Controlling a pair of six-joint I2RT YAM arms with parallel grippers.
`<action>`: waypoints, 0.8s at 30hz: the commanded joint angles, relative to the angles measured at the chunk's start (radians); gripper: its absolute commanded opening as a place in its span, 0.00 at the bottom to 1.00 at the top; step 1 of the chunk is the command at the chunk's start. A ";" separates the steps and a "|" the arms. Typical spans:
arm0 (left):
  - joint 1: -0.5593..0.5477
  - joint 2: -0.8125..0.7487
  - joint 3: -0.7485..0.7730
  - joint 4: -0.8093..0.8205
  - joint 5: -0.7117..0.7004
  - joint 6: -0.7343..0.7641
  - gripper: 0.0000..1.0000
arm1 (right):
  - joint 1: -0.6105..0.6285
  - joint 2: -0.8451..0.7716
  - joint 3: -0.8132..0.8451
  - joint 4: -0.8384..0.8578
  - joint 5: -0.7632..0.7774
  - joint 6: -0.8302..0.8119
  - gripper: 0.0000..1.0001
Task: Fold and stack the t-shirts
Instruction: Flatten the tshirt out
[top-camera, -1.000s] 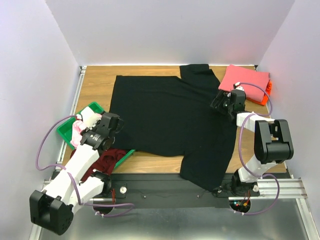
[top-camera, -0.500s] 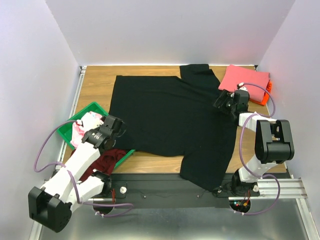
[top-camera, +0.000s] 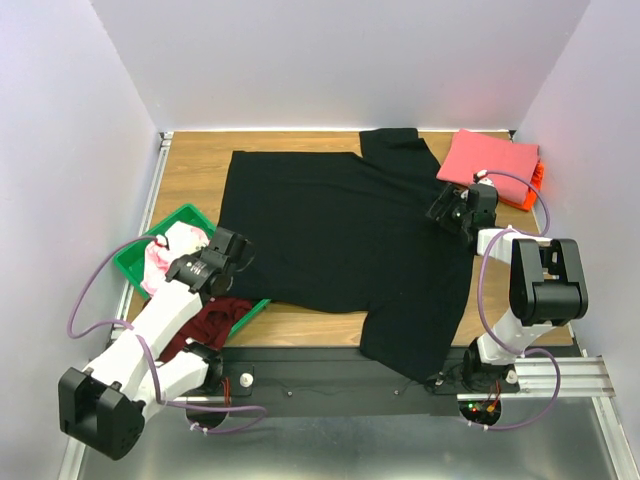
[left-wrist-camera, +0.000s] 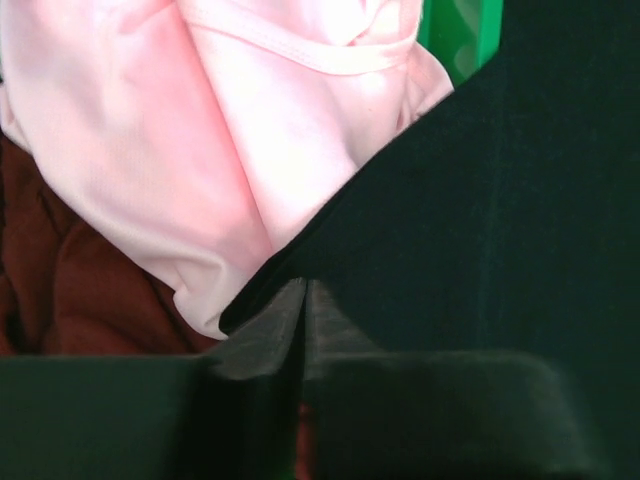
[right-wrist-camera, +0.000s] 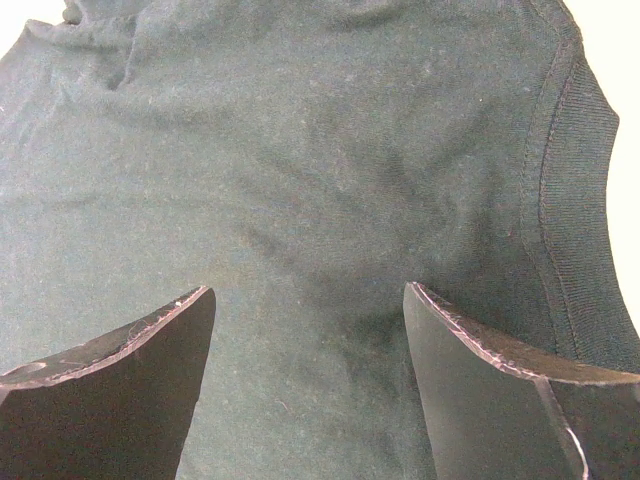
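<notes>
Left claw (left-wrist-camera: 303, 290) almost same place, at near-left corner of black t-shirt (top-camera: 340, 240). Its fingers, wide apart one second ago, now together, clamped on hem of that cloth. Light pink t-shirt (left-wrist-camera: 250, 130) just ahead-left of this claw, maroon t-shirt (left-wrist-camera: 80, 290) at its left, both in green tray (top-camera: 135, 258). Right claw (right-wrist-camera: 310, 295) almost same place, fingers apart as before, low over black cloth, ribbed edge at its right. Coral-pink t-shirt (top-camera: 490, 160) folded beyond right claw, orange t-shirt (top-camera: 537, 175) under it.

Spread t-shirt (top-camera: 340, 240) at table (top-camera: 190, 170) centre; folded t-shirt stack (top-camera: 490, 165) at 2 o'clock; tray (top-camera: 127, 262) with crumpled t-shirts (top-camera: 172, 243) at 8 o'clock.
</notes>
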 joint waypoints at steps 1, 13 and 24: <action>-0.006 -0.013 0.037 -0.002 -0.016 0.011 0.11 | -0.008 0.004 0.003 0.055 -0.007 0.003 0.82; -0.006 0.045 0.120 -0.139 -0.047 -0.015 0.79 | -0.011 0.001 0.000 0.063 -0.022 0.006 0.82; -0.006 0.102 0.117 -0.205 0.056 -0.081 0.77 | -0.020 0.003 -0.004 0.069 -0.030 0.009 0.82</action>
